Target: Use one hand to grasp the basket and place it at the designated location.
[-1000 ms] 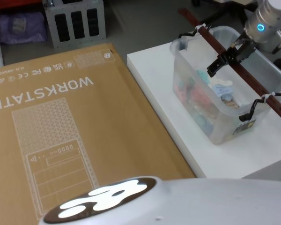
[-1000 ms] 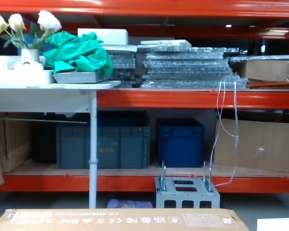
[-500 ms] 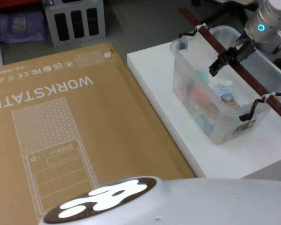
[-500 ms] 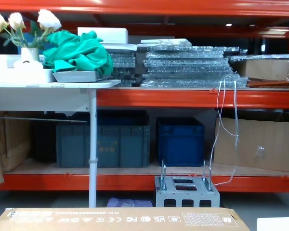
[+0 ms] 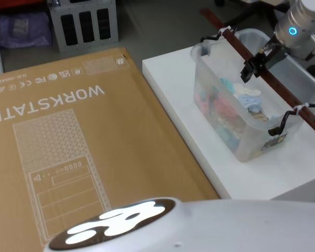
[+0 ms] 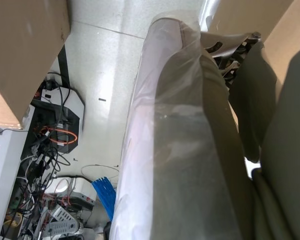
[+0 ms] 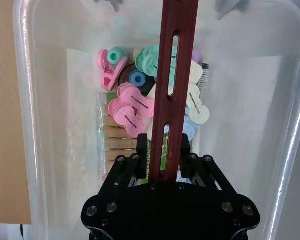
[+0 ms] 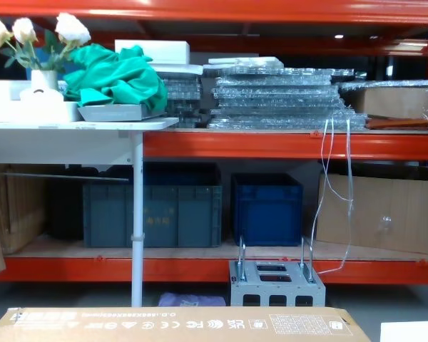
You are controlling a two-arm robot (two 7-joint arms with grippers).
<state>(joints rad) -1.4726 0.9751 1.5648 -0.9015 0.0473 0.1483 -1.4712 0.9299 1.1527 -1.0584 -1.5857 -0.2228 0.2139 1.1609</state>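
Note:
The basket (image 5: 242, 143) is a white translucent tub on the right side of a white table (image 5: 184, 110). A long reddish-brown slotted handle bar (image 5: 284, 95) runs across its top, tied on at both ends. My right gripper (image 5: 251, 70) reaches down over the middle of the bar. In the right wrist view its black fingers (image 7: 142, 150) press on either side of the handle (image 7: 172, 65), shut on it. Pastel clips and wooden pegs (image 7: 119, 136) lie on the floor of the basket (image 7: 55, 100).
A big cardboard box (image 5: 68, 136) printed WORKSTATION lies left of the table, almost touching its edge. A grey metal frame (image 5: 84, 23) stands on the floor behind it. Orange shelving with dark blue crates (image 8: 267, 210) stands across the room.
The right gripper has drawn back up out of the tub towards the bar and its fingers have closed in on the handle. The basket has not moved.

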